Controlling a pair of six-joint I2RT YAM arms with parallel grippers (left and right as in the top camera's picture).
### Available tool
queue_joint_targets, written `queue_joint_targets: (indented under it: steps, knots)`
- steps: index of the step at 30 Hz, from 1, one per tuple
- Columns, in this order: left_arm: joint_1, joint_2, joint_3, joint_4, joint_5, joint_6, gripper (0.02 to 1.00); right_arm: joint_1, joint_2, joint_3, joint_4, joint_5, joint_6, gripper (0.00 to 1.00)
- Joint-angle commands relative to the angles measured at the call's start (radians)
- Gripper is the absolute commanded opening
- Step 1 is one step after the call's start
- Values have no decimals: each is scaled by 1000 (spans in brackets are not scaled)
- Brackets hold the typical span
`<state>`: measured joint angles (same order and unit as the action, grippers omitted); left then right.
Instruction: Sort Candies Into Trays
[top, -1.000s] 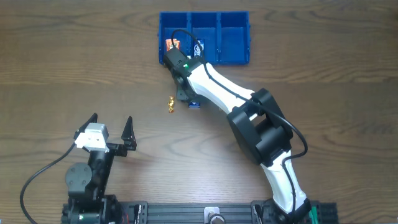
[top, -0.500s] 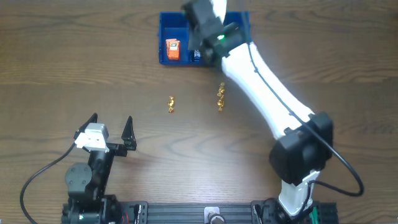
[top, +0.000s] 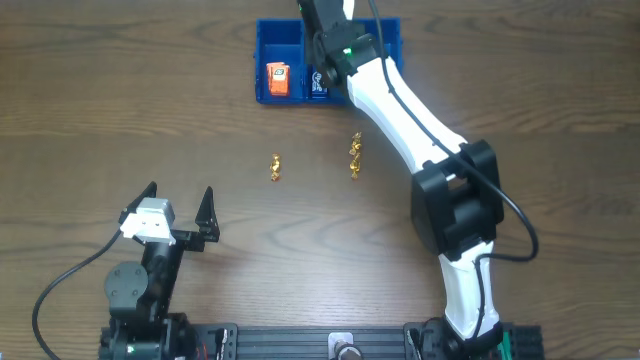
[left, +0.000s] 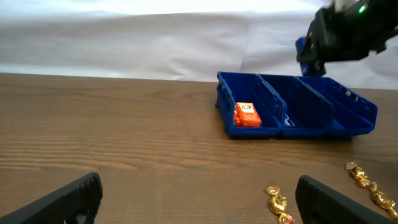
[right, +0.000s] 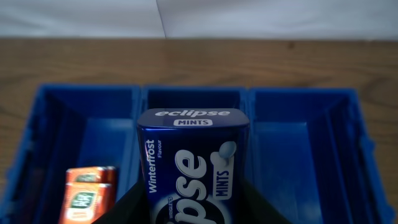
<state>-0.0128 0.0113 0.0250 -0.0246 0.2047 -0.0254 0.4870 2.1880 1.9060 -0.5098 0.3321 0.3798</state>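
Dark blue rectangular mint tin (right: 193, 155), pinched upright between the fingers of the right gripper (right: 193, 208), above the middle compartment of the blue plastic three-compartment tray (left: 311, 127).
Tray: at the middle of the brown wooden table's (top: 100, 100) far edge; small orange candy box (top: 277, 80) in its left compartment. Gold-wrapped candies (top: 354, 155): loose mid-table, two close together, one apart to the left. Left gripper (top: 180, 200): fingers spread wide, holding nothing, near the near-left corner.

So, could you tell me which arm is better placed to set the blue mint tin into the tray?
Right: its jaws hold the mint tin over the blue tray's middle compartment; the left arm sits far back, jaws open.
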Motion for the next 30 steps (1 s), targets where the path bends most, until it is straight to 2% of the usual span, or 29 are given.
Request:
queue_joint_targets:
  steps: [1, 5, 7, 9, 11, 12, 13, 21, 27, 30]
  knots:
    - [6, -5, -20, -31, 18, 3, 998, -11, 16, 3, 12, 3, -18, 97]
    - [6, -5, -20, -31, 18, 3, 998, -11, 32, 3, 13, -16, -18, 121]
    - [6, -5, -20, -31, 18, 3, 998, -11, 35, 3, 15, -16, -18, 172]
    - [6, -5, -20, -31, 18, 3, 998, -11, 36, 3, 17, -16, -18, 277]
    - [6, -5, -20, -31, 18, 3, 998, -11, 36, 3, 16, -16, -18, 566]
    - [6, -5, -20, -31, 18, 3, 998, -11, 36, 3, 15, -16, -18, 965]
    - [6, -5, -20, -31, 18, 3, 996, -11, 36, 3, 15, -17, -18, 1000]
    - [6, -5, -20, -31, 18, 3, 998, -10, 34, 5, -21, -23, -18, 1000]
    - [6, -5, -20, -31, 18, 3, 998, 14, -24, 65, -177, -23, 17, 1000]
    - [6, -5, -20, -31, 18, 3, 998, 61, -80, 86, -273, -61, 20, 1000]
